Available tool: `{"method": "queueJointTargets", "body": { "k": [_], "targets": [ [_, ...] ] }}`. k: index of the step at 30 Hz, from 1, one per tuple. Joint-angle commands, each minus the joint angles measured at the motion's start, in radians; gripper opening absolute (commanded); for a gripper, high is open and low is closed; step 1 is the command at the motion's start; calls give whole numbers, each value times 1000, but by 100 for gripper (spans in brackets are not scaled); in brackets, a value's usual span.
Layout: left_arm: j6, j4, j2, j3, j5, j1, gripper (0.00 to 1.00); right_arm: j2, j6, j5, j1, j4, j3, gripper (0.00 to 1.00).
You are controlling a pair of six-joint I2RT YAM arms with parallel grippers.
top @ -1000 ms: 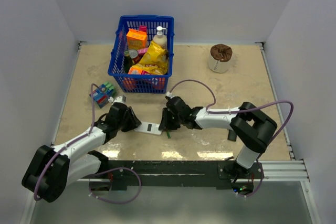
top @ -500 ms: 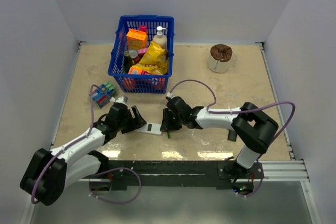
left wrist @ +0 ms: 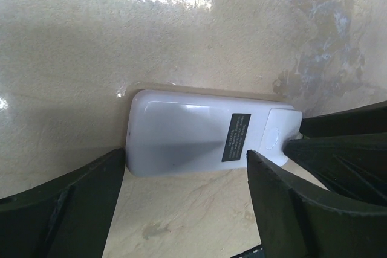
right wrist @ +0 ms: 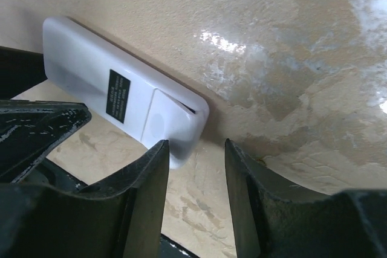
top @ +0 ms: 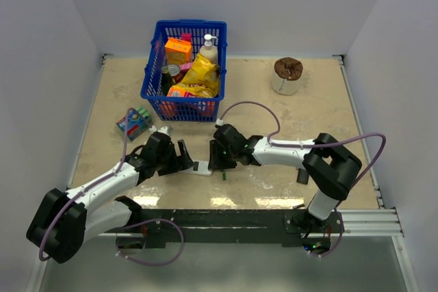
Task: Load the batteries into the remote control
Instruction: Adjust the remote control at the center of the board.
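Observation:
The white remote control (left wrist: 193, 140) lies flat on the table, its dark label (left wrist: 237, 145) facing up. It also shows between both arms from above as the remote control (top: 199, 167). My left gripper (left wrist: 184, 209) is open at the remote's left end, its fingers (left wrist: 60, 203) wide apart and holding nothing. My right gripper (right wrist: 196, 173) is open at the other end of the remote control (right wrist: 121, 101), whose corner sits by the left finger (right wrist: 142, 191). A tiny green battery (top: 223, 175) lies just in front of the right gripper (top: 217, 157). More green and blue batteries (top: 135, 122) sit clustered at the left.
A blue basket (top: 152, 73) full of groceries stands at the back, behind the grippers. A brown-topped white roll (top: 288, 75) is at the back right. A small dark object (top: 302, 176) lies beside the right arm's elbow.
Both grippers have opened; the left one has let go of the remote's end and shifted a little to the right. The remote stays flat on the table.

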Motion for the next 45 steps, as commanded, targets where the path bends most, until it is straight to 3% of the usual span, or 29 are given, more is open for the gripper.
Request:
{"method": "queueJointTargets", "body": {
  "k": [1,6,20,24,32,35,39,45],
  "targets": [
    [32,-89,61,-19,30,-18,85,30,27,28,22,-3,53,44],
    [38,-84,66,-27,14,-19,78,42,47,30,23,12,27,36],
    [25,-47,124,-67,27,-19,70,62,119,110,23,-50,-29,39],
    [19,-47,121,-64,20,-19,68,83,96,146,23,-109,-41,27],
    [16,-59,113,-53,7,-19,68,127,5,182,23,-169,-32,19],
    [48,-110,75,-13,-19,-19,78,137,-30,180,23,-181,-18,19],
    [154,-115,-20,45,-20,-29,100,137,-80,183,22,-182,10,19],
    [174,-124,15,119,-37,-35,100,145,-157,174,22,-195,85,19]
  ]
}}
